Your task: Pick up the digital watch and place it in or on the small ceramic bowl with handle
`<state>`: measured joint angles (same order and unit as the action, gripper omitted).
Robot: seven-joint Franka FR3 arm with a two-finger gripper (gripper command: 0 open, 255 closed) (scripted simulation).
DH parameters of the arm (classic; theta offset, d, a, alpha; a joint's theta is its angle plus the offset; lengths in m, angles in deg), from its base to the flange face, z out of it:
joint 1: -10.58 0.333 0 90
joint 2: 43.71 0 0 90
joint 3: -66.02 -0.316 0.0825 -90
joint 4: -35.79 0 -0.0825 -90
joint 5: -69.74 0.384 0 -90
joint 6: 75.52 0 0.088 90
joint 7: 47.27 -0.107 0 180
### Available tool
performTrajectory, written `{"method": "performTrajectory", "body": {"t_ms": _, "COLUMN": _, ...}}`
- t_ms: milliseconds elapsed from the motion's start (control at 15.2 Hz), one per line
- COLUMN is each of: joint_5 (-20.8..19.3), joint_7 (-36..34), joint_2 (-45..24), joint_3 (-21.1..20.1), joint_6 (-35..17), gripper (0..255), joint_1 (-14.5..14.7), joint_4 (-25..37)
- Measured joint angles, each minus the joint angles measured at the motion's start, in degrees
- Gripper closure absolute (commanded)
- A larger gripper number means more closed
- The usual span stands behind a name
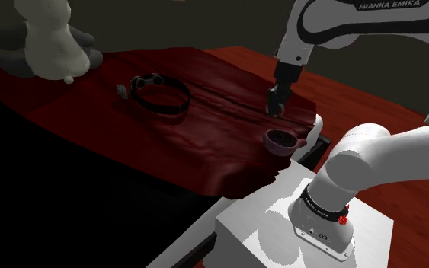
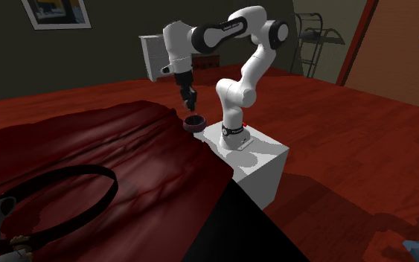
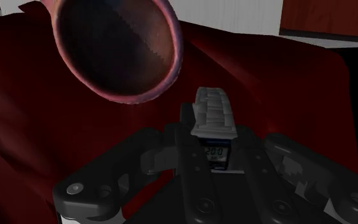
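Note:
My black gripper (image 1: 276, 103) hangs just above the dark red cloth, a little beyond the small pinkish bowl with a handle (image 1: 281, 141). In the wrist view the gripper (image 3: 212, 162) is shut on the digital watch (image 3: 213, 151). The watch's lit display faces the camera and its grey link band (image 3: 212, 114) sticks out past the fingers. The bowl (image 3: 117, 44) lies ahead of the watch and to one side, its dark inside empty. In the second exterior view the gripper (image 2: 190, 99) sits slightly above the bowl (image 2: 194, 123), next to the stand.
A dark red cloth (image 1: 205, 129) covers the table. On it lie a black headband-like ring (image 1: 159, 95) and a small grey object (image 1: 123, 91), with a white plush figure (image 1: 52, 38) at the far corner. The white stand (image 1: 281, 221) is close to the bowl.

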<state>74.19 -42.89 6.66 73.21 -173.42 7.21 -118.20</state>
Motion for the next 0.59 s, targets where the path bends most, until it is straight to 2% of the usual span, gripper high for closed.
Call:
{"method": "performTrajectory", "body": {"t_ms": 330, "joint_5": -6.29, "joint_7": 6.34, "joint_2": 5.41, "joint_3": 6.08, "joint_6": 3.96, "gripper": 255, "joint_1": -4.83, "joint_4": -2.2}}
{"method": "performTrajectory", "body": {"t_ms": 594, "joint_5": -7.42, "joint_7": 7.39, "joint_2": 5.6, "joint_3": 7.2, "joint_6": 2.17, "gripper": 255, "joint_1": -5.56, "joint_4": -4.37}}
